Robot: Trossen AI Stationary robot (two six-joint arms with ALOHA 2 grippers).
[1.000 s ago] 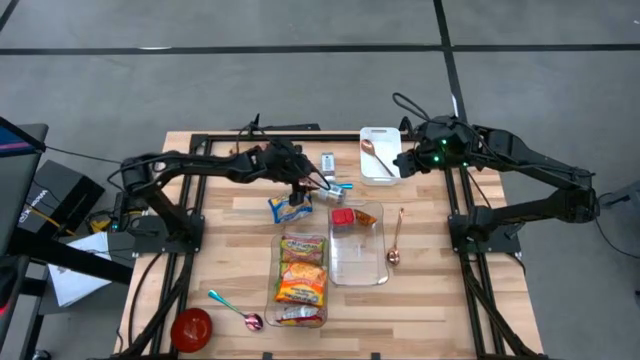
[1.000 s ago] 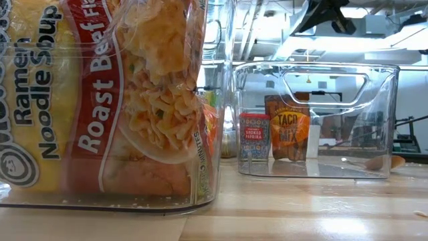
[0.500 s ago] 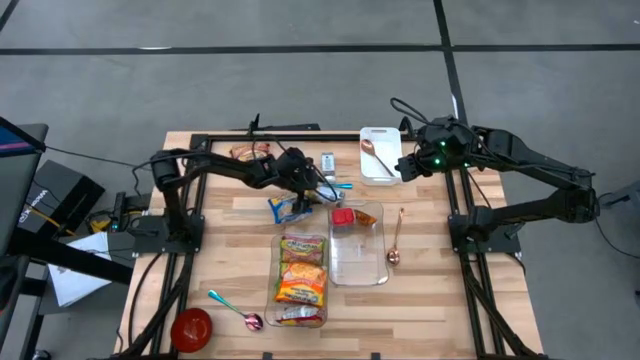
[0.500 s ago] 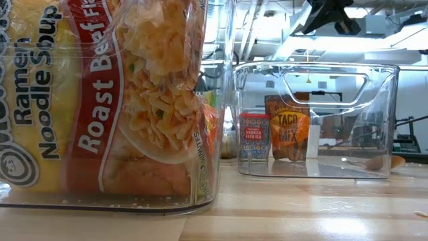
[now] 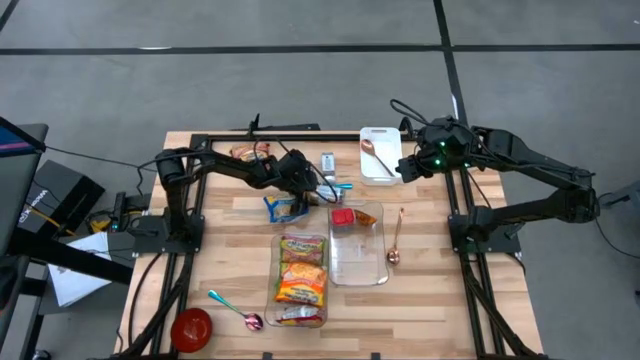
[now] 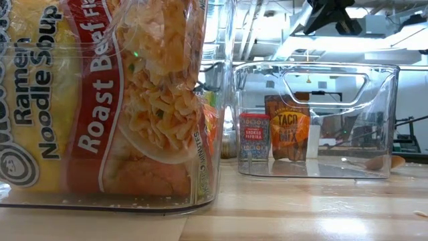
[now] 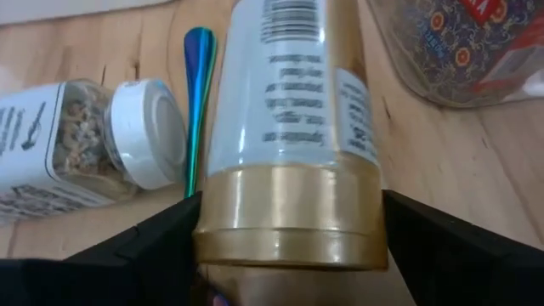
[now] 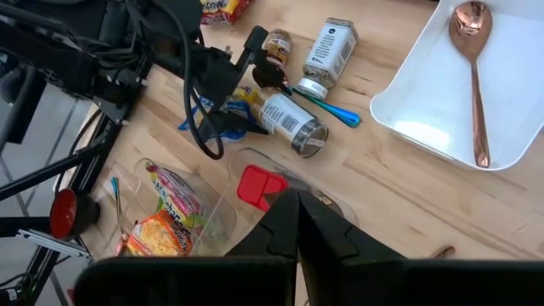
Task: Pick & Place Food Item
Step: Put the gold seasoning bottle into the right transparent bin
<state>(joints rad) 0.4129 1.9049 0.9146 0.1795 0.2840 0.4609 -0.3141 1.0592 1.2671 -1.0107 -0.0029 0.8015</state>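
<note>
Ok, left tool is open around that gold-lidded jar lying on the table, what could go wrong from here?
The jar lies on its side, so it may roll or squirt out as the left tool closes near the lid. The white-capped spice bottle and teal spoon handle sit right beside it and could get nudged.

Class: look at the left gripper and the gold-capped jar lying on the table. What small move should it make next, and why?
Probably close. The left gripper is open, its fingers either side of the gold-capped jar, which lies on its side on the table, not yet clamped. Closing would secure it for lifting.
</note>
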